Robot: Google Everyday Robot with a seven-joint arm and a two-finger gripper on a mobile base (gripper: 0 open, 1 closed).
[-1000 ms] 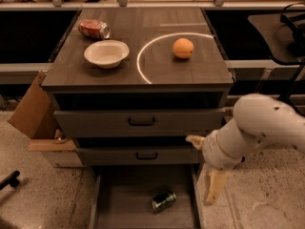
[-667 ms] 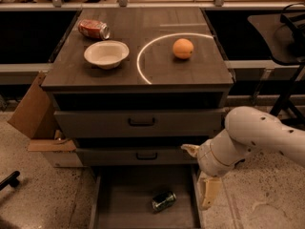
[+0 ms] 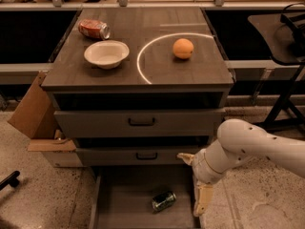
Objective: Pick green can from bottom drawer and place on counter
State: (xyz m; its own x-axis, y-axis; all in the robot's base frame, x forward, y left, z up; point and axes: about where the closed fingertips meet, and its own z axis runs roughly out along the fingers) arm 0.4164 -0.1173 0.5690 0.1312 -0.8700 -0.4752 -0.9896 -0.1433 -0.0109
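Observation:
The green can (image 3: 164, 200) lies on its side on the floor of the open bottom drawer (image 3: 124, 204), right of the middle. My gripper (image 3: 189, 185) hangs at the drawer's right side, just right of the can and a little above it. Its fingers are spread apart and hold nothing: one cream finger (image 3: 202, 199) points down over the drawer's right wall, the other (image 3: 186, 157) reaches left in front of the middle drawer. The counter (image 3: 143, 75) with its thin white curved line is above.
On the counter are a red-orange can (image 3: 94, 28), a white bowl (image 3: 106, 54) and an orange (image 3: 183, 48). The two black-handled drawers (image 3: 141, 122) are shut. A cardboard box (image 3: 33, 113) stands to the cabinet's left, and a black stand (image 3: 286, 70) to its right.
My arm has lowered and drawn in toward the bottom drawer's right side. The green can has not moved.

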